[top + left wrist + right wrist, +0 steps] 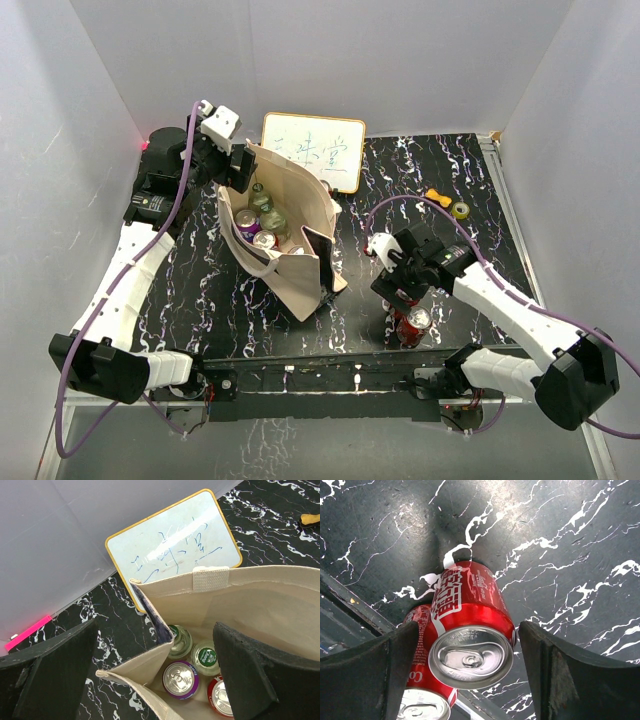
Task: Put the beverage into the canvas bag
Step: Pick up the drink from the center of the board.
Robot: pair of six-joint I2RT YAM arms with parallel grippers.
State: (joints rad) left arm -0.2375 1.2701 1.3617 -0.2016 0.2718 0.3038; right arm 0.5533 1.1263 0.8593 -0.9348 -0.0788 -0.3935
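The beige canvas bag (300, 272) stands open left of the table's centre, its rim spread wide (260, 600). Inside it are a purple can (180, 679), two green-capped bottles (205, 657) and a red can (220, 698). My left gripper (240, 168) is open at the bag's far left corner (156, 630), one finger outside the cloth and one over the inside. My right gripper (402, 290) is open and straddles an upright red cola can (470, 625); a gap shows at the right finger. A second red can (420, 702) stands close beside it, by the front rail (417, 321).
A white framed board with writing (313, 150) leans at the back wall behind the bag. A yellow object (437, 197) and a small yellow-green roll (461, 209) lie at the back right. A black rail (320, 375) runs along the near edge.
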